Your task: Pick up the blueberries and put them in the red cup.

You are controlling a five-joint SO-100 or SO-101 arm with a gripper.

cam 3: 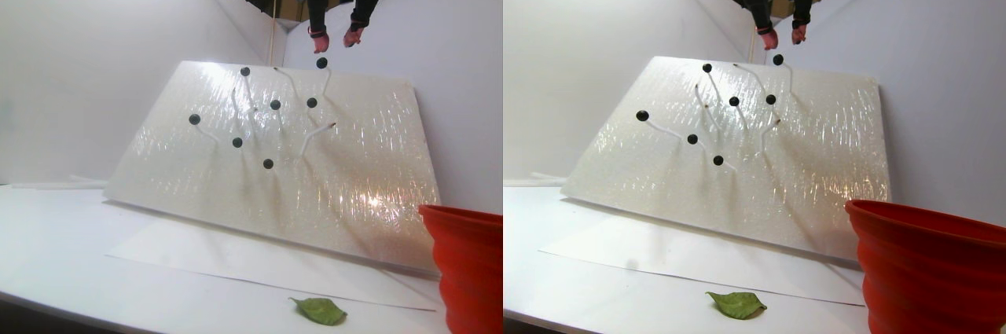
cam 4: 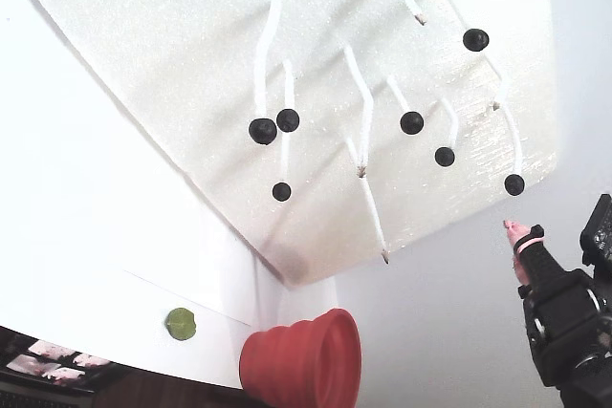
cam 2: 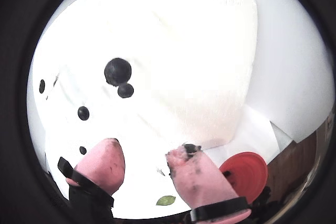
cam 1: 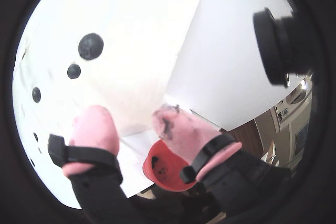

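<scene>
Just below the parted pincer [cam 3: 336, 38], blueberries [cam 3: 321, 62].

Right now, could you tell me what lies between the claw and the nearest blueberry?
Nothing: in the stereo pair view the open claw hangs just above the topmost blueberry, with only bare air and white wall behind the gap.

Gripper [cam 3: 335, 38] hangs above the top edge of the tilted white board [cam 3: 354, 161], pink fingers [cam 1: 94, 127] spread, nothing between them. White walls [cam 3: 86, 59] close in behind and on both sides in the stereo pair view. Berries [cam 3: 268, 164] on white stems stud the board's upper half; I see its lower half bare. Red cup [cam 3: 464, 263] blocks the tabletop's front right corner, leaf [cam 3: 318, 310] lies just left of it. Rest of the front strip is open.
</scene>
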